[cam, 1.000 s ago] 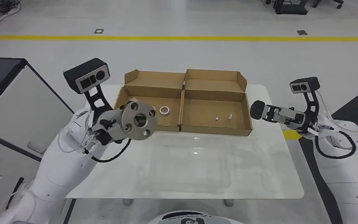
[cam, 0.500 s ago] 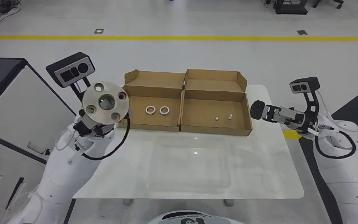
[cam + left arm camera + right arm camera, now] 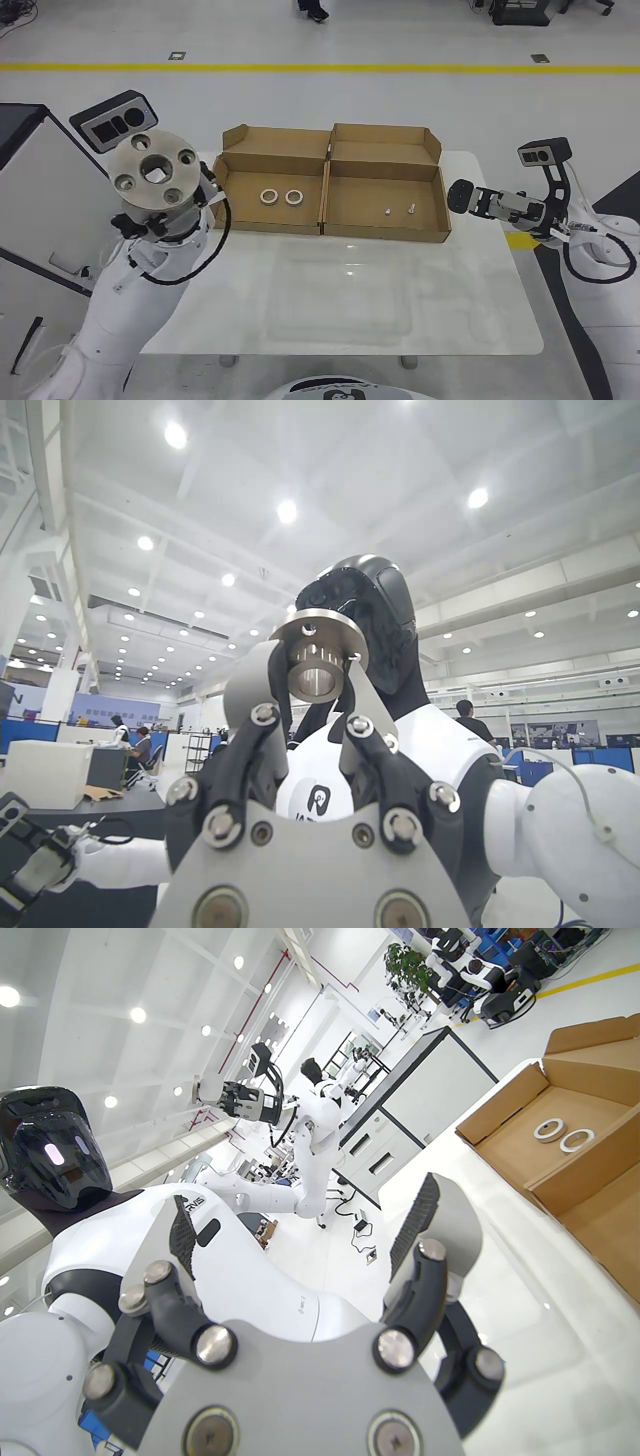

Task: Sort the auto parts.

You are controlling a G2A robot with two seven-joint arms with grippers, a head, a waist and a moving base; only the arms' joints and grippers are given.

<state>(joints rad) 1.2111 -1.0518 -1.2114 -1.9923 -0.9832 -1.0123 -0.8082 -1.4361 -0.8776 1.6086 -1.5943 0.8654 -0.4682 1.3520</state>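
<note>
While the left gripper (image 3: 312,672) hangs high over the table's (image 3: 450,300) left side, its two fingers are clamped on the barrel of a flanged hub (image 3: 153,172). Flange disc up, bolt holes facing the top camera, barrel pointing down into the grip: so the hub's axis runs roughly upright (the left wrist view looks straight up its bore).

Now the destinations. Two open cardboard boxes sit side by side at the far edge of the table. Left box (image 3: 240,208) carries two pale rings (image 3: 281,197), lying flat and just beside each other; right box (image 3: 355,200) carries two small bolts (image 3: 398,210), near each other. From the held hub, both boxes lie forward, to the robot's right, and well below, with the left box clearly the nearer one.

Over on the far side, the right gripper (image 3: 460,196) sits at the table's right edge, fingers spread wide, nothing between them, pointing in toward the right box.

My read: this is the carry stage, hub lifted but not placed. Neither box holds anything like it, so which one it belongs in I cannot tell. Whichever it is, the left arm has to swing right and drop, and the wide flange needs to clear the box wall on the way in.
</note>
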